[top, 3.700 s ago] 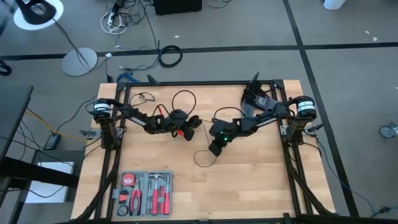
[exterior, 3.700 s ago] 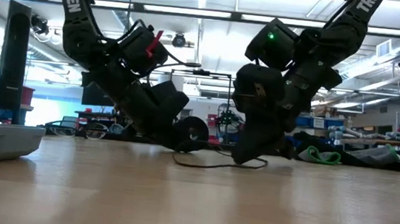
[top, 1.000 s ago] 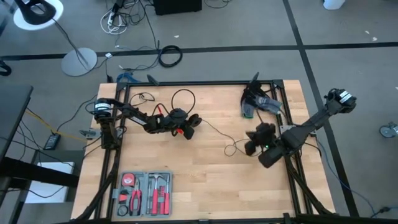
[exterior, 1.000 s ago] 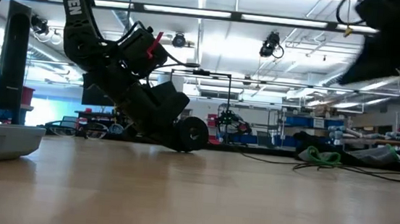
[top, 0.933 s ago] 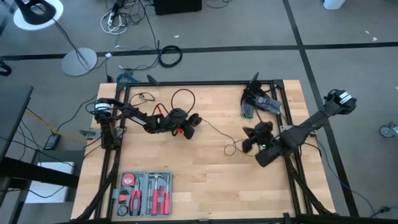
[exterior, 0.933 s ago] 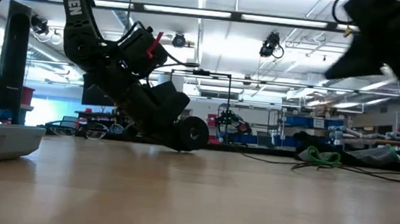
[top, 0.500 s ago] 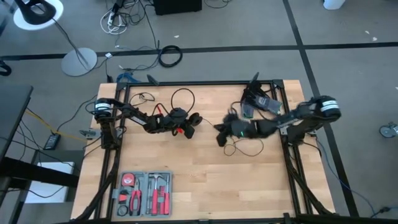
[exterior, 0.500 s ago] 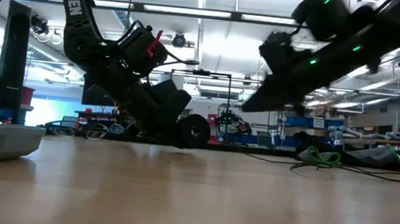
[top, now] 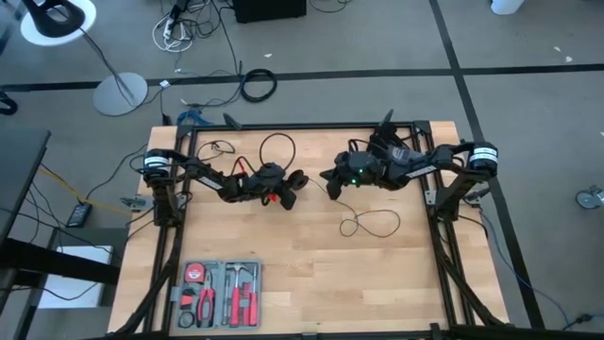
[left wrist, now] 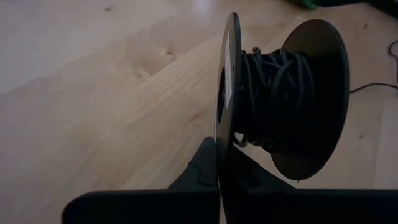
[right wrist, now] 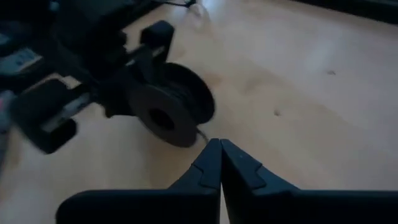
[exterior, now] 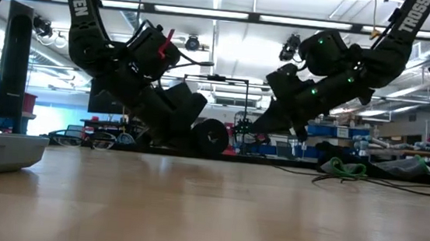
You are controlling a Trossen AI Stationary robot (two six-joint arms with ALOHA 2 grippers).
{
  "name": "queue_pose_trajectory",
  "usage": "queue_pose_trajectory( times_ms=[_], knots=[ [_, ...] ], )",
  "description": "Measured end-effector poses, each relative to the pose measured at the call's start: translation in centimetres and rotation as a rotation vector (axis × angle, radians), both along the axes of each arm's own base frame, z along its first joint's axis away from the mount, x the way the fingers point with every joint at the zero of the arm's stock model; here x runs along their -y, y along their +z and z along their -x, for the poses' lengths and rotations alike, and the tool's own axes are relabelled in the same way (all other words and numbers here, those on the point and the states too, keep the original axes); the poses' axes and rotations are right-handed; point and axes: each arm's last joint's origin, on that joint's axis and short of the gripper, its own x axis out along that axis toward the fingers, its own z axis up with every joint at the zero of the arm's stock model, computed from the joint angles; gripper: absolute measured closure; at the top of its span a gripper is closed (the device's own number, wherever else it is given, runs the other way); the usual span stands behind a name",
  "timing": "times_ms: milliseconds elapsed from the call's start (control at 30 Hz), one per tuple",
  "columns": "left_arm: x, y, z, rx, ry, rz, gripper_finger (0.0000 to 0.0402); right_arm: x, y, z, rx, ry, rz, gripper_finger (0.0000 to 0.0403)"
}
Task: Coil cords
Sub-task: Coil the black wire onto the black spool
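Note:
A black spool (left wrist: 280,99) wound with thin black cord sits left of the table's middle (top: 295,180), and my left gripper (left wrist: 219,149) is shut on it. My right gripper (top: 328,185) is shut and hovers just right of the spool, tips slanting down toward it (right wrist: 221,144). In the low view it hangs above the wood (exterior: 257,129). Loose cord (top: 373,224) runs from the spool down to a slack loop lying on the table nearer the front. My left gripper pinches the rim of one spool flange (left wrist: 225,127) between its two fingers, coming from the table's left and slanting down. The spool stands on edge, its axle level, low over the wood. My right gripper is shut on nothing above the thin cord (right wrist: 200,135), just off the spool's lower rim. It comes from the table's right, slanting down. From the spool the cord hangs slack to the loop on the table.
A grey tool tray (top: 219,293) lies at the near left. Dark gear and a green item (top: 389,151) crowd the far right corner. A black cable loop (top: 278,146) lies behind the left arm. Bare wood stretches across the near middle and right.
My right gripper has swung from the table's right edge toward the left and far side, sinking and turning until it points at the spool, shut throughout. The cord drawn out toward the right has gone slack and settled into a loop on the table.

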Motion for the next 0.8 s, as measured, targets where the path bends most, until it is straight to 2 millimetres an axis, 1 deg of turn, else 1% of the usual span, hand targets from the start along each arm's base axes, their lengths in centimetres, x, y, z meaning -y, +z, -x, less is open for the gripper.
queue_pose_trajectory(
  times_ms=[100,200,433,533,667,800],
  knots=[
    [0.0,0.2,-0.1,0.019,-0.001,-0.004,0.0401,-0.2,-0.1,0.0,-0.02,-0.014,0.021,0.0381],
    [0.0,0.3,-0.2,0.034,-0.001,-0.008,0.0401,-0.5,-0.1,-0.1,-0.017,-0.001,0.024,0.0354],
    [-0.1,0.5,-0.3,0.049,0.003,-0.022,0.0401,-1.0,-0.1,-0.2,-0.021,0.018,0.025,0.0267],
    [-0.1,0.6,-0.3,0.058,-0.001,-0.039,0.0401,-1.2,-0.4,-0.2,-0.046,0.025,0.016,0.0237],
    [-0.2,0.9,-0.6,0.074,-0.003,-0.045,0.0401,-1.6,-0.9,0.0,-0.101,0.027,-0.012,0.0211],
    [-0.2,1.0,-0.7,0.077,-0.003,-0.047,0.0401,-2.1,-0.9,0.0,-0.112,0.033,-0.008,0.0201]
  ],
)
